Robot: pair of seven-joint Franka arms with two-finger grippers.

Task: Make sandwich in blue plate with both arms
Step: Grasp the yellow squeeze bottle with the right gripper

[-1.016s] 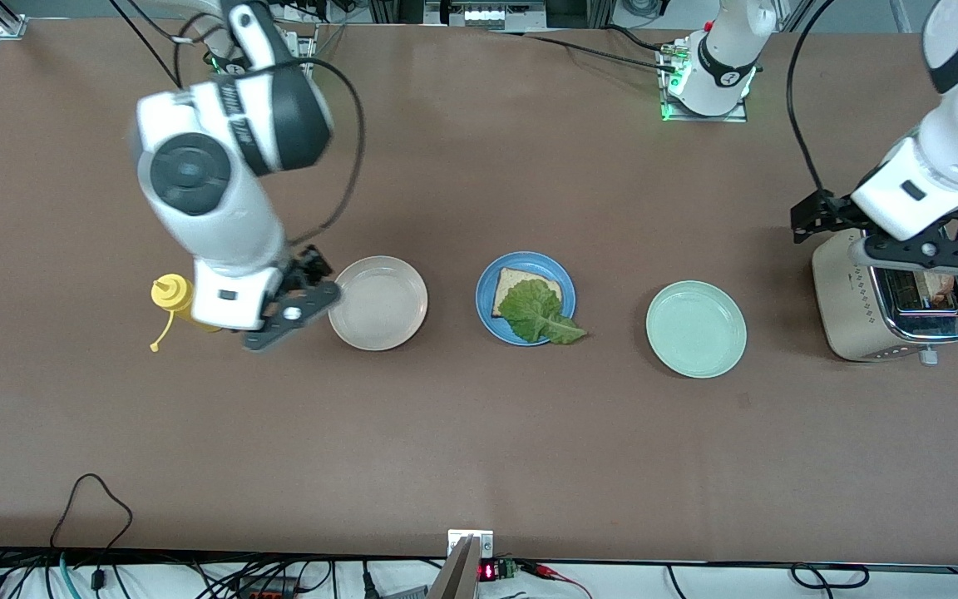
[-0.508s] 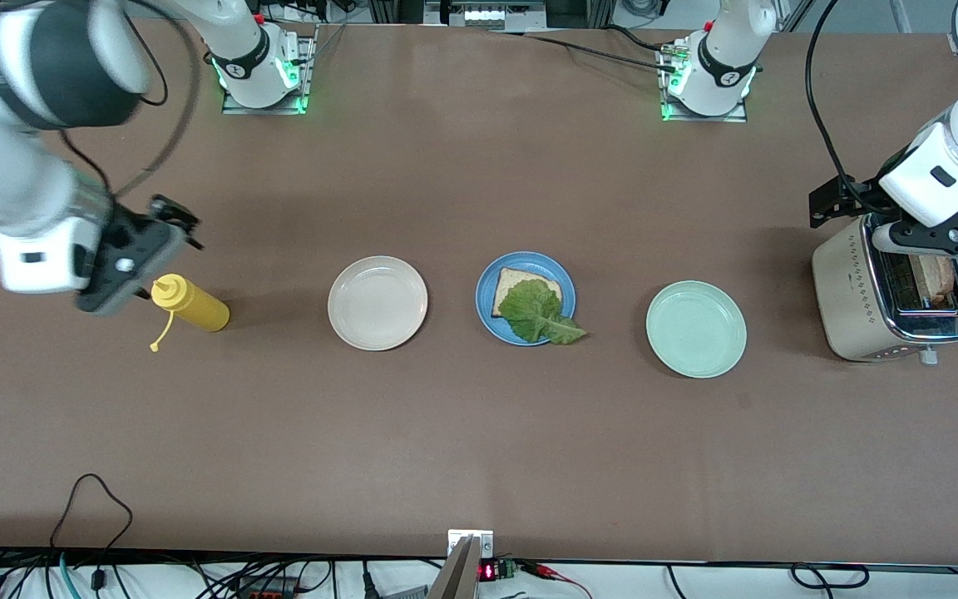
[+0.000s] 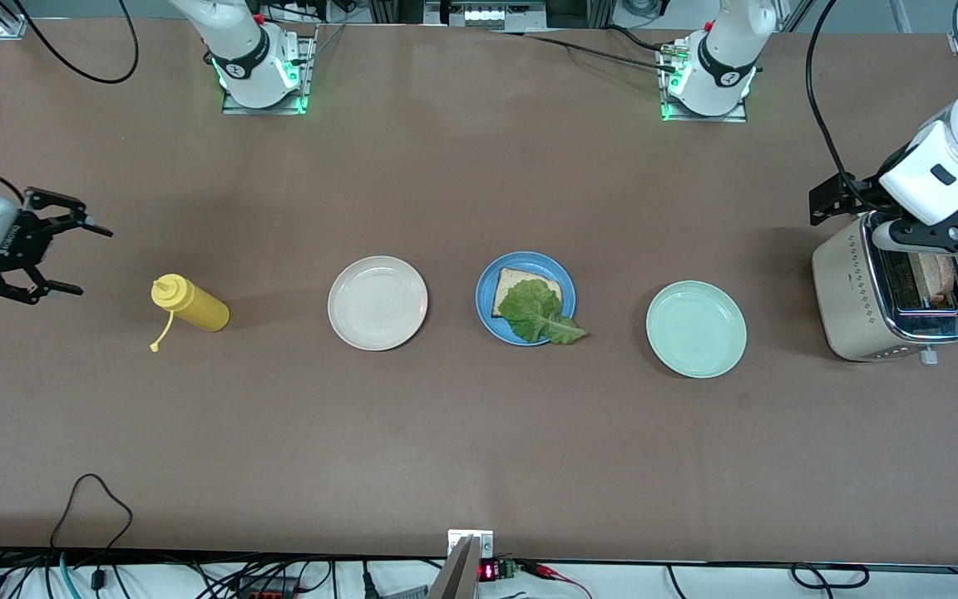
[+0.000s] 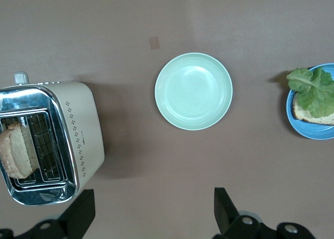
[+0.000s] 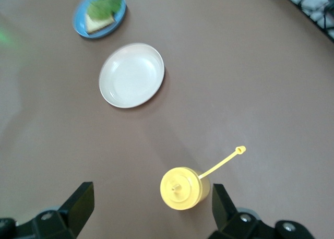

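Note:
The blue plate [image 3: 487, 289] sits mid-table and holds one bread slice [image 3: 514, 281] with a green lettuce leaf [image 3: 539, 313] on top; it also shows as the blue plate [image 4: 313, 132] and the blue plate [image 5: 78, 19]. Another bread slice [image 3: 936, 278] stands in a slot of the toaster [image 3: 849, 291], and shows in the left wrist view as the bread slice [image 4: 15, 150]. My left gripper [image 3: 936, 243] hangs open and empty over the toaster. My right gripper [image 3: 92, 262] is open and empty, up in the air toward the right arm's end of the table, apart from the yellow bottle [image 3: 190, 305].
A cream-white plate [image 3: 377, 302] lies between the bottle and the blue plate. A pale mint-green plate [image 3: 696, 329] lies between the blue plate and the toaster. The yellow bottle [image 5: 183, 188] shows below the right fingers [image 5: 78, 203].
My right arm has swung from beside the cream-white plate, past the yellow bottle, out to its end of the table. My left gripper shifted a little over the toaster.

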